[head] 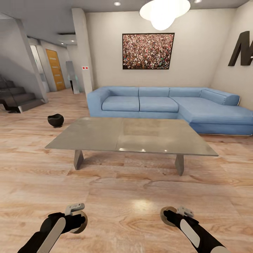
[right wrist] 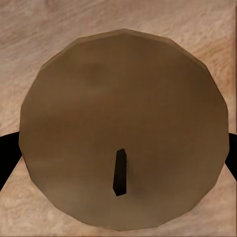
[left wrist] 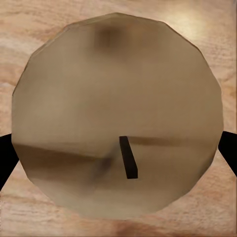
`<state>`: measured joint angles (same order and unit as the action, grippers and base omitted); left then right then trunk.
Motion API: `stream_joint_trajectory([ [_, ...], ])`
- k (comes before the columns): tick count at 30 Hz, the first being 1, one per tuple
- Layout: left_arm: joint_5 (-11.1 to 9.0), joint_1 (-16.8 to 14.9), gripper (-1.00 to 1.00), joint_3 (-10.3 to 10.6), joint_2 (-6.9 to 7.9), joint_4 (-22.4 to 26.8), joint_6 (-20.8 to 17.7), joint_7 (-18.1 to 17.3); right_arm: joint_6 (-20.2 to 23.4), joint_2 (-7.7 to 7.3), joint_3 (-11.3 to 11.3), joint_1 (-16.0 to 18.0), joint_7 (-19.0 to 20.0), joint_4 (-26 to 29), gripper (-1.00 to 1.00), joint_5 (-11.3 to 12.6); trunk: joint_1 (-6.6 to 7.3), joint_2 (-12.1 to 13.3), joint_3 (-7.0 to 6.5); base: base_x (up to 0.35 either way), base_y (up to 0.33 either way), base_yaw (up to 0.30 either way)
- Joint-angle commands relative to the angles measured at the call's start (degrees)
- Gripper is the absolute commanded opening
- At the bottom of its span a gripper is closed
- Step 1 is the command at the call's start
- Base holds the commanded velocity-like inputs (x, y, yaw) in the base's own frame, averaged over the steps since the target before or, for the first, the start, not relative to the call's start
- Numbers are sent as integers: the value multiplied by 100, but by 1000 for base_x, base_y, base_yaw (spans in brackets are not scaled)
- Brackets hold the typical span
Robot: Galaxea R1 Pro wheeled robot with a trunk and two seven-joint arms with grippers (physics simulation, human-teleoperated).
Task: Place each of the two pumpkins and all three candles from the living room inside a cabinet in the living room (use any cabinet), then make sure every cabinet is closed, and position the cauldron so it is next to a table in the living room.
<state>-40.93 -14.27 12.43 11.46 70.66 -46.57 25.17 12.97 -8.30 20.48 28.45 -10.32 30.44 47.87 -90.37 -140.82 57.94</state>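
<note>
My left gripper [head: 80, 222] is shut on a beige-brown candle [head: 84, 225] low over the wood floor at the near left. The left wrist view looks down on that candle's round top [left wrist: 116, 118] and dark wick, with black fingertips [left wrist: 6, 157] at its sides. My right gripper [head: 166, 215] is shut on a second candle [head: 162, 213], whose top [right wrist: 123, 131] fills the right wrist view. The black cauldron [head: 55, 120] sits on the floor apart from the left end of the grey coffee table [head: 105, 135]. The pumpkins and the cabinet are out of view.
A blue corner sofa [head: 168, 103] stands behind the table against the far wall. Stairs [head: 15, 98] rise at the far left, beside a hallway with an orange door [head: 55, 69]. Open wood floor lies between me and the table.
</note>
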Motion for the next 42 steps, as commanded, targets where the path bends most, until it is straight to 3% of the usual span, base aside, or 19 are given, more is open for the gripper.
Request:
stream_joint_trajectory([
  [1,-56,-4,-100,15,9,5,-6,67,-8,-8,50,3,-50,-12,-100,56,24,39,-13,0,0,0],
  [12,-50,-17,-100,22,6,-50,15,67,-57,-14,52,3,-50,-90,-100,59,265,480,-210,0,0,0],
  [16,-47,-204,-100,49,0,-554,292,58,-68,-8,52,3,-50,-132,-100,53,353,641,-282,0,0,22],
  [19,-47,-453,-100,219,-39,-1110,492,11,-74,-9,52,3,-10,-151,-100,53,419,761,-336,0,0,66],
  [21,-16,-627,-100,357,-50,-1537,649,-331,-77,-13,52,3,81,-162,-100,55,463,841,-372,0,0,82],
  [22,49,-685,-100,388,-52,-1690,730,-527,-79,-13,52,3,120,-165,-100,57,485,881,-390,0,0,84],
  [24,432,-779,-100,420,-61,-2025,917,-988,-83,-14,52,3,186,-168,-100,57,529,961,-425,0,0,81],
  [28,1027,-832,-100,427,-204,-2258,1075,-1418,-113,-14,52,3,219,-175,-100,56,617,1122,-497,0,0,27],
  [36,1171,-840,-100,434,-255,-2385,1204,-1503,-148,-12,52,3,224,-279,-100,48,792,1443,-641,0,0,2],
  [42,1151,-840,-100,435,-251,-2365,1221,-1522,-149,-14,45,3,421,-349,-100,64,792,1443,-641,0,0,0],
])
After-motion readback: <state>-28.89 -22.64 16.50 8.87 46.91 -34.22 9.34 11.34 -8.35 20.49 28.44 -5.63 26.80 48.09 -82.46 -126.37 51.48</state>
